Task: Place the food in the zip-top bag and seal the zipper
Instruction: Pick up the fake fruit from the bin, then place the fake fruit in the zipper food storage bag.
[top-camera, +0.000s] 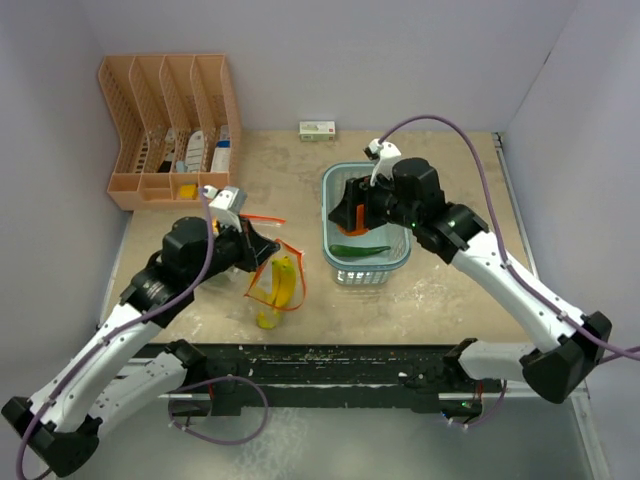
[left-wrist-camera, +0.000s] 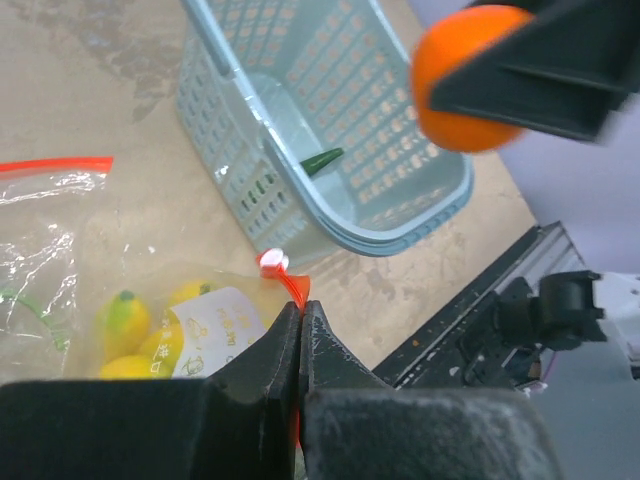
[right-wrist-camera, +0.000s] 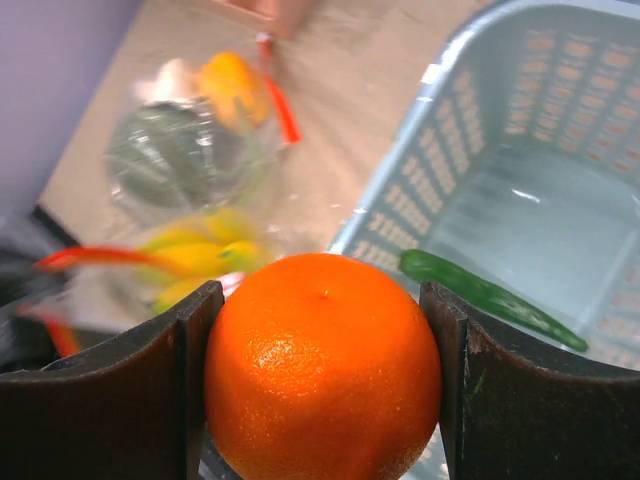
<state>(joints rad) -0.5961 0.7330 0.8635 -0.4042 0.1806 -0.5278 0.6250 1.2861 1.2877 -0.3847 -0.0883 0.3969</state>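
Now the right gripper (right-wrist-camera: 322, 335) grasps the small orange fruit (right-wrist-camera: 322, 385) over the light blue basket (top-camera: 401, 262), which sits toward the right edge of the table (top-camera: 455, 300) with the long green vegetable (top-camera: 362, 249) inside. Nearer the front edge, the left gripper (left-wrist-camera: 300, 330) is clenched on the red zipper (left-wrist-camera: 291, 286) of the zip-top bag (left-wrist-camera: 55, 250); bananas (left-wrist-camera: 128, 335) lie inside it.
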